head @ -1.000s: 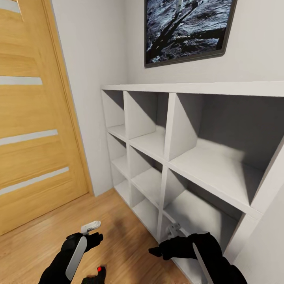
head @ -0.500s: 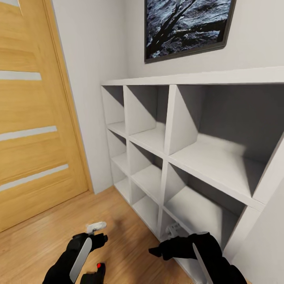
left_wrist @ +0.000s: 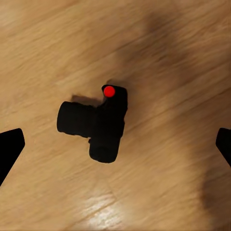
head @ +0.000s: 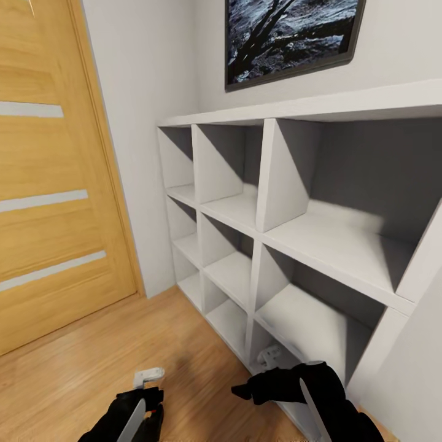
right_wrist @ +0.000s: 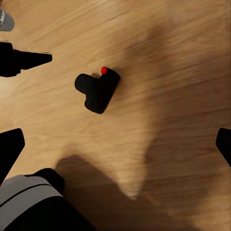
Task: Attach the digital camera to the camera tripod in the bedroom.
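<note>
Lying on the wood floor (left_wrist: pixel 183 53), the camera (left_wrist: pixel 98 122) sits between the two fingertips of the left gripper (left_wrist: pixel 115 144) in the left wrist view, well clear of both; the dark tips show at opposite edges of that view, so the fingers are spread wide and hold nothing. Its stubby lens points toward one fingertip, and the red button (left_wrist: pixel 109 91) faces up at the lens. From the right wrist view the camera (right_wrist: pixel 97 89) lies on the same boards, again between the widely parted tips of the right gripper (right_wrist: pixel 115 144), nearer one tip than the other and touching neither; a black pointed part of the left arm (right_wrist: pixel 21 60) shows near it. In the head view both arms reach low over the floor: the left gripper (head: pixel 138 402) is at the bottom edge and partly cut off, so the camera beneath it may be hidden there, and the right gripper (head: pixel 258 383) is just in front of the bottom of the white shelves (head: pixel 270 178). A wooden door (head: pixel 55 184) stands at the left, and a dark-framed screen (head: pixel 288 37) hangs on the wall above the shelves.
</note>
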Tool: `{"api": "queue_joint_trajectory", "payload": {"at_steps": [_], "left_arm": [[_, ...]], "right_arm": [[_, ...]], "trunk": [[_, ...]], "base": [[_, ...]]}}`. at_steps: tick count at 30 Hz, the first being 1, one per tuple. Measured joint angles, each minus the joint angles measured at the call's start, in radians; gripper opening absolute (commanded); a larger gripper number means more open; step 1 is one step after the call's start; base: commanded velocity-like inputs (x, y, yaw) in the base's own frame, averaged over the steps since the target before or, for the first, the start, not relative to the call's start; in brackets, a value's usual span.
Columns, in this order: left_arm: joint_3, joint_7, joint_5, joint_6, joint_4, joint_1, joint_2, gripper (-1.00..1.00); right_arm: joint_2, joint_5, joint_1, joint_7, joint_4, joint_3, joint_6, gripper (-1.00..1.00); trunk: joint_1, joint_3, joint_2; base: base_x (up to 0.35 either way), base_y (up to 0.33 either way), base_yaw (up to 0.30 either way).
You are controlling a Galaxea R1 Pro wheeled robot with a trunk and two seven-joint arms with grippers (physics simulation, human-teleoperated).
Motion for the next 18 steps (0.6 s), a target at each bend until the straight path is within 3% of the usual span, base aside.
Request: {"api": "queue_joint_trajectory", "payload": {"at_steps": [7,18], "left_arm": [[0.002,-0.016,-0.006,-0.046,0.038,0.000,0.001,1.00],[-0.001,-0.018,-0.007,-0.054,0.053,0.000,-0.002,1.00]], "right_arm": [[0.001,0.001,0.000,-0.001,0.001,0.000,-0.002,1.00],[-0.001,0.000,0.000,0.000,0.002,0.000,-0.001,1.00]], "trunk": [[0.027,-0.022,-0.049],[0.069,-0.056,-0.126]], "base": [[0.000,0.000,0.000],[0.000,0.000,0.000]]}}
